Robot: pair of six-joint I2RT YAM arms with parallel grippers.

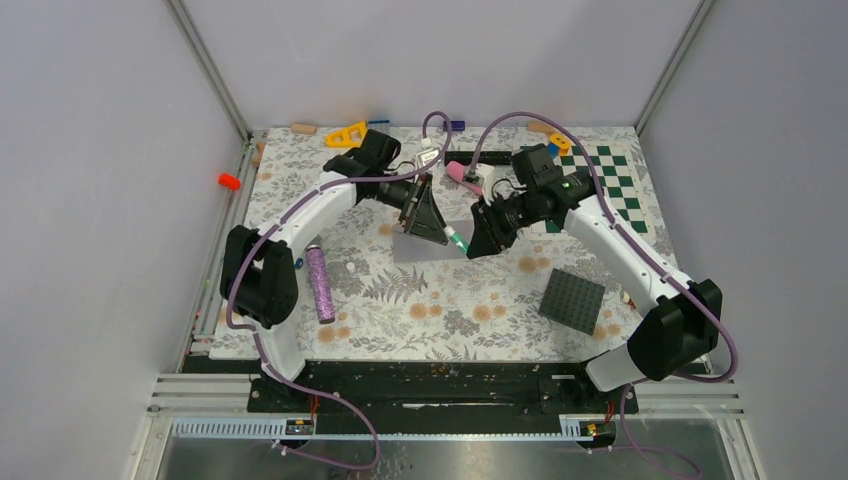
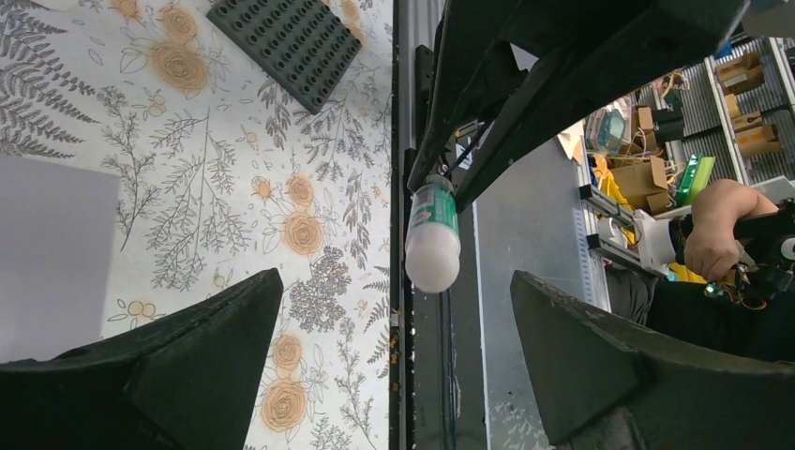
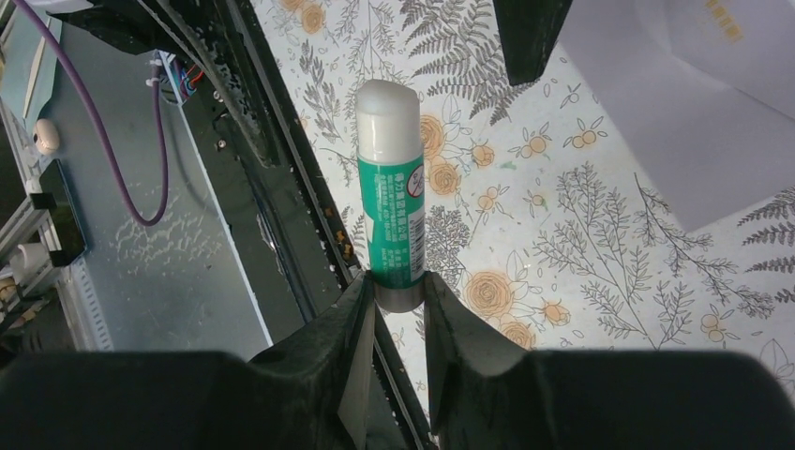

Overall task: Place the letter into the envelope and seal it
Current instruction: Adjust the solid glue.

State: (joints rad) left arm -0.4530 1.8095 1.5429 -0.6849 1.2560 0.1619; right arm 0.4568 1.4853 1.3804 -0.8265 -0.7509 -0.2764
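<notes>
Right gripper [image 3: 398, 286] pinches the capped glue stick [image 3: 391, 202] by its base. Left gripper [image 2: 394, 281] stands spread near the cap [image 2: 432, 255]. This looks like the sealing step: next uncap, then glue the envelope [image 3: 656, 112], in the middle of the table.

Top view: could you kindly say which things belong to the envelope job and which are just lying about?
Job in hand:
- envelope
- glue stick, held in the right gripper
- left gripper, open

Lying about:
- purple cylinder
- studded plate
- checkerboard
- yellow block
</notes>
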